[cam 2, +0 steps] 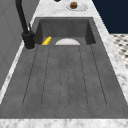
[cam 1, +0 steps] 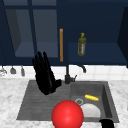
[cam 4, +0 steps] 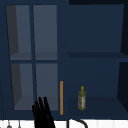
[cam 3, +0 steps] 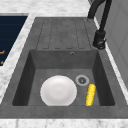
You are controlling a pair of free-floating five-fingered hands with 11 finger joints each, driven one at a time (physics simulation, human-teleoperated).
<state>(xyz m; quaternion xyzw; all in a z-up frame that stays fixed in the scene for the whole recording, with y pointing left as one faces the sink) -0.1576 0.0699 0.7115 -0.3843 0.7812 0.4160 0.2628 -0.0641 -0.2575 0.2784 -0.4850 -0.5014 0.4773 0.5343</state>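
left hand point(cam 1: 45, 75) is just left of the faucet point(cam 1: 67, 78) and hangs over the drainboard point(cam 1: 32, 102). Fingers are straight and point up, thumb is out toward the faucet base, and it's gripping nothing. The fingertips come level with the bottom edge of the wall cabinet point(cam 4: 32, 57), up and left of the faucet. right hand point(cam 1: 107, 123) is well in front and right of the faucet, at the sink's front rim point(cam 1: 110, 119). Only a bit of it shows, so I can't tell how its fingers are set. The faucet sits on the back rim where the drainboard meets the basin, spout arcing right. The thing nearest the left hand is that faucet, and I judge the thumb-side gap is tight. Any sideways travel should go slowly, and the fingers shouldn't close until the palm is squared up. Going upward, mind the cabinet's orange door handle point(cam 1: 61, 45) directly above the faucet and the oil bottle point(cam 1: 81, 44) on the open shelf up and right of it. In the basin, in front and right of the faucet: white plate point(cam 3: 58, 90), corn cob point(cam 3: 90, 94) and drain point(cam 3: 81, 80). A red sphere point(cam 1: 67, 115) shows in front of the faucet and covers part of the front rim, so depth is hard to read there.
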